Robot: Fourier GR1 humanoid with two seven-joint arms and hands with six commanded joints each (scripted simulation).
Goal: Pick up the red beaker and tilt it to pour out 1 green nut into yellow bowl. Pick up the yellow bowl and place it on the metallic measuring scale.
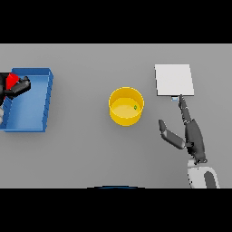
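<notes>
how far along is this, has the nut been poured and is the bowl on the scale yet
Done: one green nut lies inside the yellow bowl, so the pour looks finished. In hand: the left hand holds the red beaker over the blue tray at the far left. Left: the bowl sits mid-table, apart from the metallic scale; the right hand, open, is between them, not touching the bowl.

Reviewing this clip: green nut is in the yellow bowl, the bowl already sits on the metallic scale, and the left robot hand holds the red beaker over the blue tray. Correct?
Not quite. The head view shows the yellow bowl on the bare table, left of the metallic scale, not on it. The rest holds: the green nut lies inside it, and the left robot hand holds the red beaker over the blue tray.
</notes>
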